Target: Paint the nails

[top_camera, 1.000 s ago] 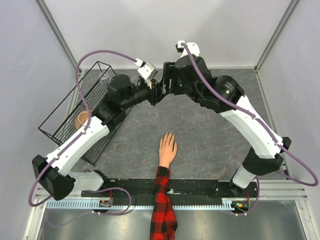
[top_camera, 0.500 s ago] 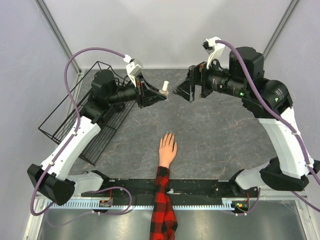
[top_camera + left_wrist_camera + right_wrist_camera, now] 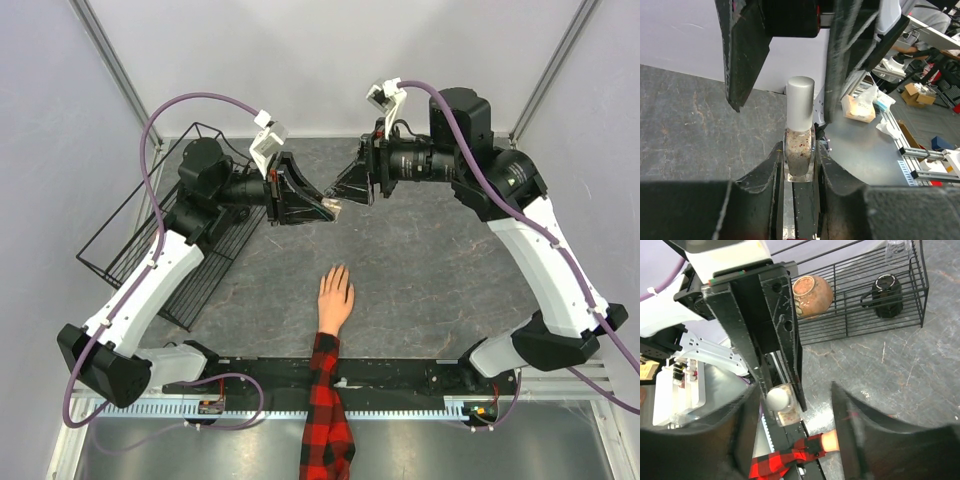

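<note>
The nails (image 3: 335,271), skin-toned and hardly discernible, tip the mannequin hand (image 3: 335,298). The hand lies flat on the grey table (image 3: 430,270) near its front edge, between the two arm bases. A wire rack (image 3: 140,235) at the left holds a bowl (image 3: 812,294) and a mug (image 3: 886,288). Raised beyond the hand, the left claw (image 3: 322,207) clamps a polish bottle (image 3: 800,155) by its glass body. The right claw (image 3: 343,192) stands parted, fingers either side of the silver cap (image 3: 800,102), not touching it.

Black wire rack (image 3: 110,222) sits at left of the grey stone-pattern worktop (image 3: 430,260); right wrist view shows inside it a brown round bowl (image 3: 811,296), a black mug (image 3: 886,295) to its right, and a clear glass (image 3: 899,250) above the mug.
</note>
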`<state>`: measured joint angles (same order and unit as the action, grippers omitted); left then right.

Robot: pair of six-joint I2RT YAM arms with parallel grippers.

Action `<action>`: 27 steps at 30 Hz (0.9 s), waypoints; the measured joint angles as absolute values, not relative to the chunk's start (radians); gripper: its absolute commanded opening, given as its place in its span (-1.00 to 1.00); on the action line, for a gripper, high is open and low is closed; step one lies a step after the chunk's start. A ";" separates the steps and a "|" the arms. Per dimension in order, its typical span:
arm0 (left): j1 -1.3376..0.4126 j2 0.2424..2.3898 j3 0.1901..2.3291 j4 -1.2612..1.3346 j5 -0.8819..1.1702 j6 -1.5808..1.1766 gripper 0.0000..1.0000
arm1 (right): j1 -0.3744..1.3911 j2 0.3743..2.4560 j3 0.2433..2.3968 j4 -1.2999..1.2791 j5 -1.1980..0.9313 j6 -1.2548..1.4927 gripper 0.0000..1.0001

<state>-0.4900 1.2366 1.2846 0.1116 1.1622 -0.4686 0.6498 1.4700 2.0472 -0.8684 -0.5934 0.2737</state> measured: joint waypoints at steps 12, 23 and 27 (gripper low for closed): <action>-0.488 1.237 1.306 0.044 1.096 -0.439 -0.96 | 0.669 1.475 2.018 -0.817 -0.590 0.276 -1.00; -0.764 1.256 1.449 -0.224 0.250 -0.049 -0.96 | 0.942 1.621 2.296 -1.016 0.414 0.373 -1.00; -0.847 1.301 1.444 -0.183 0.036 0.004 -0.96 | 0.957 1.652 2.307 -1.067 0.600 0.474 -1.00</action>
<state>-0.8474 1.3010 1.4441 -0.1829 0.0364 0.0040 0.9569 1.6516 2.3070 -1.0668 0.5999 0.4736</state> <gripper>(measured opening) 0.284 0.088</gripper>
